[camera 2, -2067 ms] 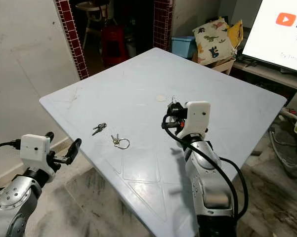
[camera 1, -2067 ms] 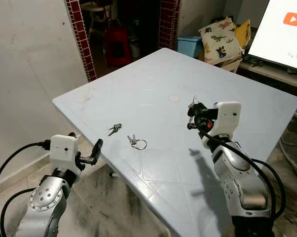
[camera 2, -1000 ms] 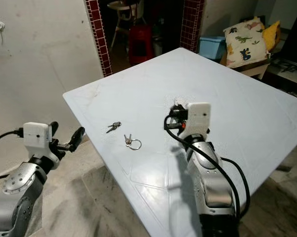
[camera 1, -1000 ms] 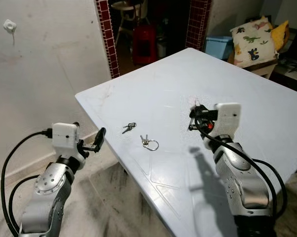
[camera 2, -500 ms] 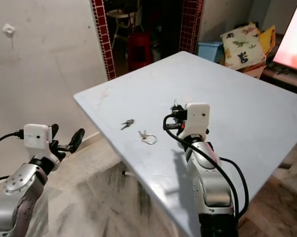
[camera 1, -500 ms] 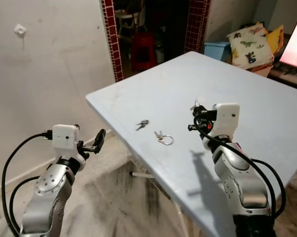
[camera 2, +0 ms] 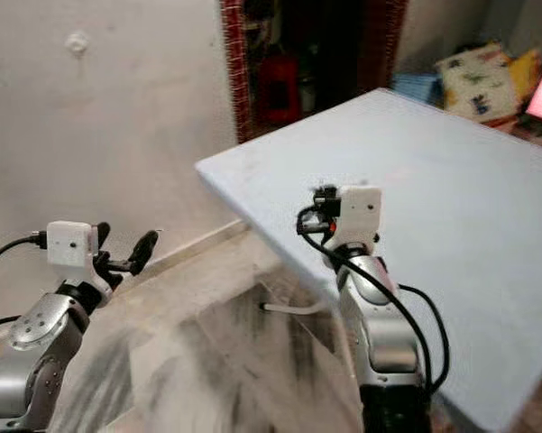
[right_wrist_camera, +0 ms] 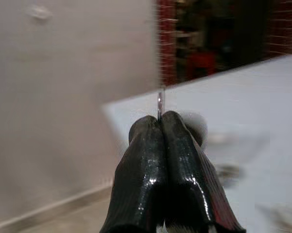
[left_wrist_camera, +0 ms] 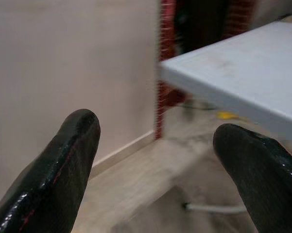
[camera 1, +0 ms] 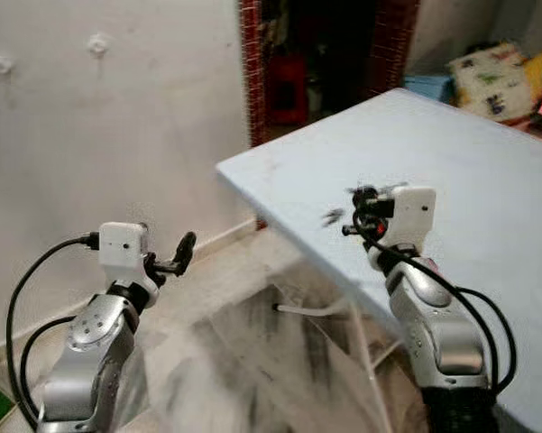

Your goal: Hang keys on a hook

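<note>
right wrist view: my right gripper is pinched tight on a key ring, held above the blue table. left gripper gapes wide, holding nothing. wall hooks sit well apart.

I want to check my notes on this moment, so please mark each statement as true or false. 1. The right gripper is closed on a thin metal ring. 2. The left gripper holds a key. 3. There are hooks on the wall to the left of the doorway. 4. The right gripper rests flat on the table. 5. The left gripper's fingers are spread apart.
1. True: the right gripper is pinched shut on the ring, which sticks out above the fingertips.
2. False: the left gripper is open with nothing between its fingers.
3. True: two small white hooks sit on the wall.
4. False: it is raised near the edge of the table.
5. True.
</note>
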Controlling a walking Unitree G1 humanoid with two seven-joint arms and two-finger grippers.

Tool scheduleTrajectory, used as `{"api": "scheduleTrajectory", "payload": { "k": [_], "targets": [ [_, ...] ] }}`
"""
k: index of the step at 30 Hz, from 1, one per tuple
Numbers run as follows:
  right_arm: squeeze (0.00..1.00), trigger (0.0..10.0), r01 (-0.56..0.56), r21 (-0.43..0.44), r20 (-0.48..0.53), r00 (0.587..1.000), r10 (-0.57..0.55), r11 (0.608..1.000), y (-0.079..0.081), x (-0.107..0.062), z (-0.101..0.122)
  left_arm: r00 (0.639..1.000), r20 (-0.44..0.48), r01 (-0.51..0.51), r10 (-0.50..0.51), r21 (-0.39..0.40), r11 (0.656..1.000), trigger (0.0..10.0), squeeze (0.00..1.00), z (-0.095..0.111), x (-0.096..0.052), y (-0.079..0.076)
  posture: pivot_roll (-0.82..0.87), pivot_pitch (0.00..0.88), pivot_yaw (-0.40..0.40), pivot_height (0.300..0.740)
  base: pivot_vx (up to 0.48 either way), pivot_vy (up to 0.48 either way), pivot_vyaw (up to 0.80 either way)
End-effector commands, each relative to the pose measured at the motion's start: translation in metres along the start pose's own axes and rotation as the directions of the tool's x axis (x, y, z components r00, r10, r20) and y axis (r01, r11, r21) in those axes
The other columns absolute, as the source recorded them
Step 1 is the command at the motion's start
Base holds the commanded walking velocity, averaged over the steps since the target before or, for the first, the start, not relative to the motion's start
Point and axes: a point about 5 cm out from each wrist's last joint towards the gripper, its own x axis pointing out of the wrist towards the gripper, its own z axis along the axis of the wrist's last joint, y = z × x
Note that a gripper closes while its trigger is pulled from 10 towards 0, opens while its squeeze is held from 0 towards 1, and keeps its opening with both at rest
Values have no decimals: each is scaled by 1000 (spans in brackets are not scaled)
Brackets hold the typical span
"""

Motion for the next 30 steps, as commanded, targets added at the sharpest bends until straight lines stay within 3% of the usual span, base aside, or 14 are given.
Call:
{"api": "scheduleTrajectory", "payload": {
  "k": [1,4,12,30],
  "targets": [
    [0,10000,23,-15,24,999,-23,1000,-8,1,7,1000,9,14,-14,4,1000,10000,0,4,2,-4,54,0,40,740,0,439,0],
    [0,10000,21,-16,26,999,-21,1000,-7,1,7,1000,18,14,-14,4,1000,10000,0,4,3,-5,58,0,41,740,0,437,0],
    [0,10000,9,-26,30,1000,-8,1000,-5,2,8,999,52,10,-11,25,1000,10000,0,7,3,-6,63,0,39,740,0,0,0],
    [0,10000,-15,-38,40,999,17,999,-1,4,9,997,62,36,-35,-19,999,10000,0,6,4,-8,58,0,34,740,0,0,695]
  ]
}}
